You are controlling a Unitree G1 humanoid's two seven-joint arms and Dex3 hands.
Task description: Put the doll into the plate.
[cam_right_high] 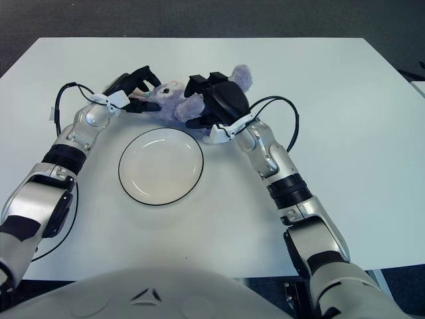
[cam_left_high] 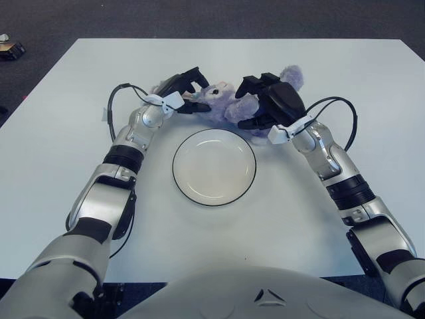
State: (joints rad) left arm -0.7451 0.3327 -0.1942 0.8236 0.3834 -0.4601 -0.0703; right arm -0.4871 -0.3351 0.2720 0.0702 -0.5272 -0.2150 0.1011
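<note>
White table (cam_left_high: 60,119) holds the doll (cam_left_high: 229,100) behind the plate (cam_left_high: 214,166), left hand (cam_left_high: 180,90) fingers closing on it and right hand (cam_left_high: 272,103) fingers opening; a loose squeeze could drop it outside.

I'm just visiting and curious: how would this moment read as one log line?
left hand: on doll's head end | right hand: on its body | plate: empty, nearer robot | doll: not yet in plate
</note>
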